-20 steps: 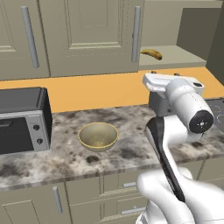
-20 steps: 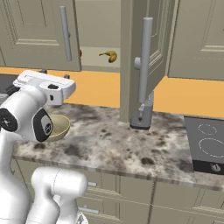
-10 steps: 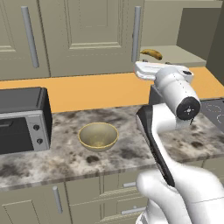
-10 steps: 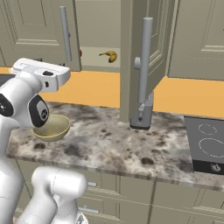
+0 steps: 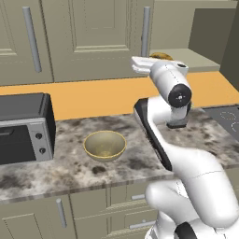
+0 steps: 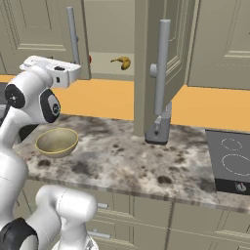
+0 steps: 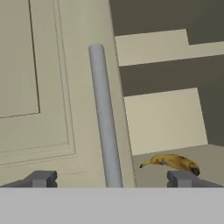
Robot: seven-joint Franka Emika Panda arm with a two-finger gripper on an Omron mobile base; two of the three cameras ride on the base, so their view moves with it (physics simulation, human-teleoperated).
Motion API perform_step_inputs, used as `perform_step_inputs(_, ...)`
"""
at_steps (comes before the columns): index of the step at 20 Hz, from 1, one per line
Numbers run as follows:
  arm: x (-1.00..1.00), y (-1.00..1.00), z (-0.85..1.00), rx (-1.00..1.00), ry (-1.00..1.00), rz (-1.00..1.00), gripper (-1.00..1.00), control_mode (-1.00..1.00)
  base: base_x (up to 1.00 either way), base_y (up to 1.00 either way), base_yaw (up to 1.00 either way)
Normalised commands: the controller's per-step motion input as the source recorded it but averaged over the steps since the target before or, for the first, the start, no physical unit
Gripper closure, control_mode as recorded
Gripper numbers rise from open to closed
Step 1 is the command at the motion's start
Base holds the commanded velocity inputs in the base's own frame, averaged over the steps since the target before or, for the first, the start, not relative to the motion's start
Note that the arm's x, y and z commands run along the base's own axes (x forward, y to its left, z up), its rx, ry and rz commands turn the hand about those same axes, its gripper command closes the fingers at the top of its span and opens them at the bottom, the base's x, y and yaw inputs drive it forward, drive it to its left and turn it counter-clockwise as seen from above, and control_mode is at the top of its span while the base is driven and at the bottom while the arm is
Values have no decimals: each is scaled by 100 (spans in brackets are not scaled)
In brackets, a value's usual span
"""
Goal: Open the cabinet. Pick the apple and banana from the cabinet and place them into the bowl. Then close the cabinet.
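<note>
With the right door of the cabinet (image 6: 156, 63) swung open, our gripper (image 7: 111, 178) gapes empty; banana (image 7: 173, 161) and apple (image 6: 90, 59) await the bowl (image 5: 104, 145).

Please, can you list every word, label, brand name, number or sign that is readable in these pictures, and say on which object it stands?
There is no readable text in any view.
The toaster oven has two round knobs, with no legible marks.
The cooktop shows ring outlines and one small dial symbol, no letters or numbers.
The cabinet, the bowl and the banana carry no label.
</note>
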Motion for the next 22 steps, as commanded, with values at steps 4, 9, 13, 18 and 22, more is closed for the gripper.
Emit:
perform_step_inputs(4, 63, 4, 0, 0, 3, 0, -100, -100, 0, 0, 0)
perform_step_inputs(9, 70, 0, 0, 0, 0, 0, -100, -100, 0, 0, 0)
perform_step_inputs(13, 91, 0, -1, 0, 0, 0, -100, -100, 0, 0, 0)
perform_step_inputs(18, 100, 4, -9, 0, 0, 0, -100, -100, 0, 0, 0)
perform_step_inputs(22, 100, 8, -18, 0, 0, 0, 100, -100, 0, 0, 0)
